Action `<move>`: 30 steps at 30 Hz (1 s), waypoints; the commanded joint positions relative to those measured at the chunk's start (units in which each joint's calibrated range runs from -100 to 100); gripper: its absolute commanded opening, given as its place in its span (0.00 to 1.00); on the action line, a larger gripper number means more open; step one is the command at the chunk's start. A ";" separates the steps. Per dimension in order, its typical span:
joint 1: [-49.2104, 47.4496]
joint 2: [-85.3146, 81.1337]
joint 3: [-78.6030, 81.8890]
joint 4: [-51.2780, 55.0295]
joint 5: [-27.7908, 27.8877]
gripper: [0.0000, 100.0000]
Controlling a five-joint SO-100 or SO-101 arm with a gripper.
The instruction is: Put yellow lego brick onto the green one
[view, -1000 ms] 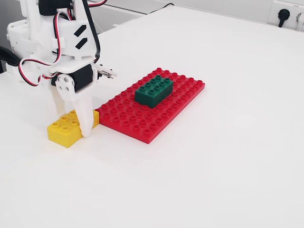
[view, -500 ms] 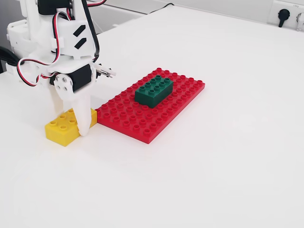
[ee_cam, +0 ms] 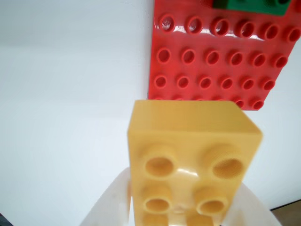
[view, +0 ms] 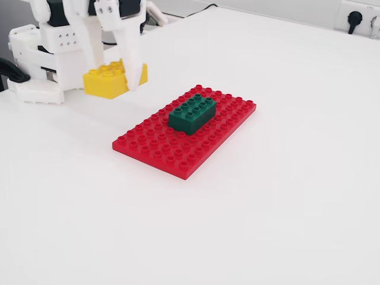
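My gripper (view: 116,77) is shut on the yellow lego brick (view: 105,81) and holds it in the air at the upper left of the fixed view, studs up. The wrist view shows the same brick (ee_cam: 188,155) close up between the white fingers (ee_cam: 106,207), filling the lower middle. The dark green brick (view: 192,113) sits stud-up on the flat red baseplate (view: 172,155), to the right of the gripper and lower. Only a sliver of the green brick (ee_cam: 249,4) shows at the wrist view's top edge, on the baseplate (ee_cam: 211,70).
The white arm base (view: 41,68) stands at the table's left edge behind the gripper. A wall socket (view: 355,21) and a black cable sit at the far back. White tabletop surrounds the baseplate on all sides.
The yellow brick has left the table by the baseplate's left corner. The gripper has lifted it up and back toward the arm base. The green brick and baseplate have not moved.
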 commanded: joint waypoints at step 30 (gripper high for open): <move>-21.71 18.21 -5.76 -14.11 -15.61 0.12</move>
